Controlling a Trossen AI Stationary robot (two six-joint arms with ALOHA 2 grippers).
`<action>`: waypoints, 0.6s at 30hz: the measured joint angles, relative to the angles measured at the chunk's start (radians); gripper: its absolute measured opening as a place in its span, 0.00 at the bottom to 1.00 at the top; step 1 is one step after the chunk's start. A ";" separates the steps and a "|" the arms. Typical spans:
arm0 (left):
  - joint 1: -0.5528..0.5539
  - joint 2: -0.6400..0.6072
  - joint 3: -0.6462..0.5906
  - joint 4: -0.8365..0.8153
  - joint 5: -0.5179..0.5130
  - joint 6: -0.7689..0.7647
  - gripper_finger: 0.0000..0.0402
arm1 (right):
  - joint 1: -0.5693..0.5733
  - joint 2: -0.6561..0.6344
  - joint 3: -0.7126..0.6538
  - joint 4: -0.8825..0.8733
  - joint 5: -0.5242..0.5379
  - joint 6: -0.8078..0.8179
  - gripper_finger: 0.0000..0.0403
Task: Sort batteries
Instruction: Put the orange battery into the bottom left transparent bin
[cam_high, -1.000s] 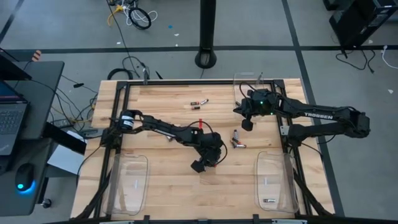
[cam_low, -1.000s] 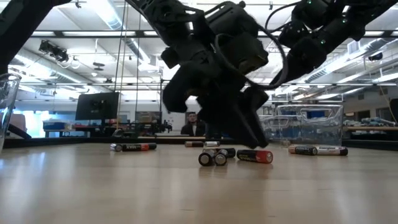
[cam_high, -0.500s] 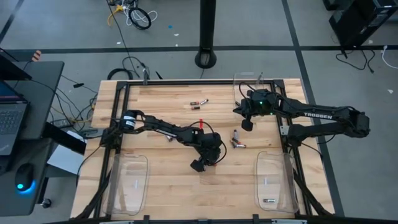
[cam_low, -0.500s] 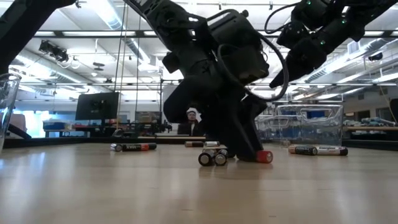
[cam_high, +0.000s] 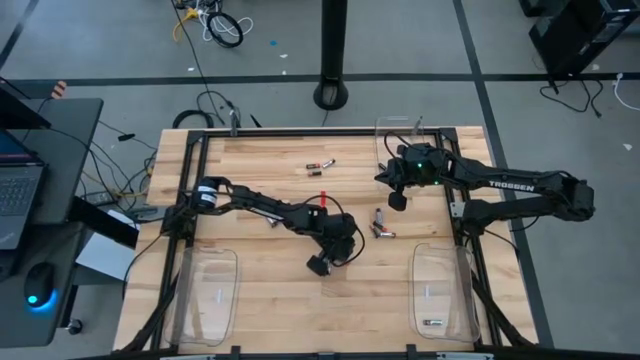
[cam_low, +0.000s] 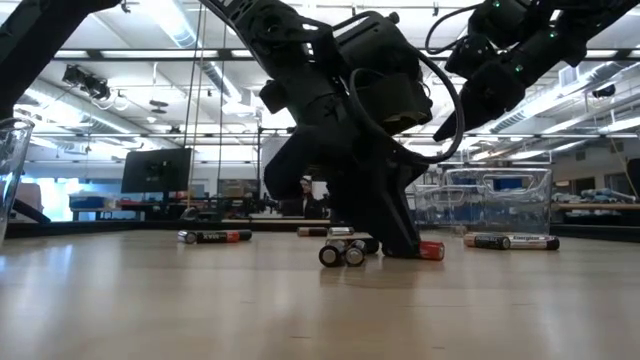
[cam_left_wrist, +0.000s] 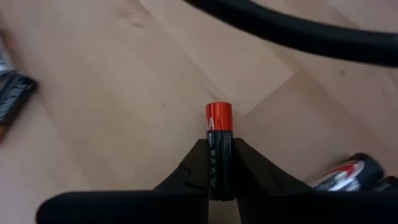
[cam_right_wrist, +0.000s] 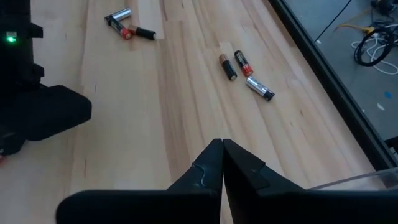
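"TROSSEN" on right arm (cam_high: 520, 187)

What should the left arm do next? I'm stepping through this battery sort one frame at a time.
Probably lift straight up a little. The left pincer has its fingers on both sides of a red-tipped battery that lies on the wooden table. Other batteries lie close by, so a vertical lift should avoid knocking them. The right pincer waits shut, empty, above the table.
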 joint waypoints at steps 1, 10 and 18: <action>0.000 -0.002 0.000 -0.001 -0.010 0.001 0.12 | 0.000 0.000 0.000 0.001 0.004 0.000 0.05; 0.007 -0.060 0.070 -0.084 -0.114 0.026 0.12 | 0.001 -0.008 0.000 -0.007 0.035 0.001 0.05; 0.013 -0.208 0.077 -0.207 -0.136 0.006 0.12 | 0.013 -0.052 0.000 -0.037 0.050 0.001 0.04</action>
